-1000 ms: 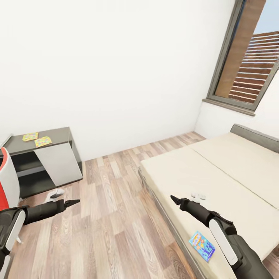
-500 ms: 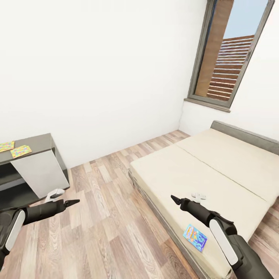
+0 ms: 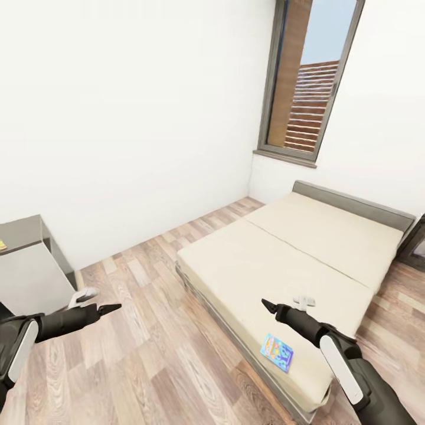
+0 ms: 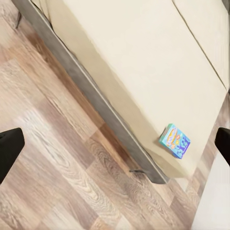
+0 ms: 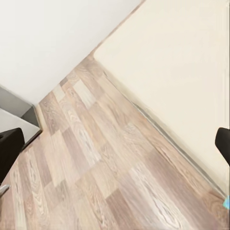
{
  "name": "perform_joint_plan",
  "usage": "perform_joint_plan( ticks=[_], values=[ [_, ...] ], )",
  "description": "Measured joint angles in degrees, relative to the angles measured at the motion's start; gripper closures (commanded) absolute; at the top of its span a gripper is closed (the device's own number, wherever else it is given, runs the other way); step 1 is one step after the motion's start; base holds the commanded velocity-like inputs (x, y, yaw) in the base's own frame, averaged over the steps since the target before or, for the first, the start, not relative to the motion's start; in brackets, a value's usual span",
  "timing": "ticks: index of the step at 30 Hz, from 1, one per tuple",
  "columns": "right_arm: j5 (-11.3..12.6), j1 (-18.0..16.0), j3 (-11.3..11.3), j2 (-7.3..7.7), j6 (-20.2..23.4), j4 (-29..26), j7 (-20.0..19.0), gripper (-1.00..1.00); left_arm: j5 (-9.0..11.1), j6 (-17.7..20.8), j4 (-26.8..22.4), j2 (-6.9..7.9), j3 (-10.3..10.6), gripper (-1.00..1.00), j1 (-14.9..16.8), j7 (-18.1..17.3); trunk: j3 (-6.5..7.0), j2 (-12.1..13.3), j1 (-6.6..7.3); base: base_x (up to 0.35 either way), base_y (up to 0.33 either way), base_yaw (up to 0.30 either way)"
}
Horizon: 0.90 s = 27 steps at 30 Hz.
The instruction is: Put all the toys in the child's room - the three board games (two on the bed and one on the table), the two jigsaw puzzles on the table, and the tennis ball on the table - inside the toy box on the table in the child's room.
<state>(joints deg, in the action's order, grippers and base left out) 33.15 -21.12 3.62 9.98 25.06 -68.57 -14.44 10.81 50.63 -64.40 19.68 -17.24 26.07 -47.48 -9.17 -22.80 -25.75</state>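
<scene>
Lay at lower right, blue board game [image 3: 277, 352] under the nearer right gripper [image 3: 265, 304], long axis diagonal, both claws spread, empty.

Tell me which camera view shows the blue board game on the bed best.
The left wrist view: the blue board game lies whole and unobstructed near the edge of the bed. The head view shows it too, beside the right arm. The right wrist view catches just a blue sliver at the frame's edge.

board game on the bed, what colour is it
Mostly blue, with a multicoloured cartoon print. The board game on the bed shows best in the left wrist view.
</scene>
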Motion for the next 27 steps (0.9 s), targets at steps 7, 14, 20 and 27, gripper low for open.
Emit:
perform_joint_plan(
  ticks=[7,14,20,27],
  values=[
    [0.0,0.0,-1.7,0.00,0.0,0.3,0.0,-1.00,0.0,0.0,0.0,0.00,0.0,-1.00,0.0,0.0,0.27,0.0,0.00,0.000,0.000,-0.280],
    [0.1,0.0,-2.2,-0.01,0.0,1.2,0.0,-1.00,0.0,0.0,0.0,0.00,0.0,-1.00,0.0,0.0,0.54,0.0,0.00,0.000,0.000,-0.280],
    [0.2,0.0,-2.4,0.00,0.0,1.3,0.0,-1.00,0.0,0.0,0.0,0.00,0.0,-1.00,0.0,0.0,0.77,0.0,0.00,0.000,0.000,-0.280],
    [0.2,0.0,-4.5,0.03,0.0,1.6,-0.1,-1.00,0.0,0.0,0.0,0.00,0.0,-1.00,0.0,0.0,1.04,0.0,0.00,0.000,0.000,-0.280]
  ],
)
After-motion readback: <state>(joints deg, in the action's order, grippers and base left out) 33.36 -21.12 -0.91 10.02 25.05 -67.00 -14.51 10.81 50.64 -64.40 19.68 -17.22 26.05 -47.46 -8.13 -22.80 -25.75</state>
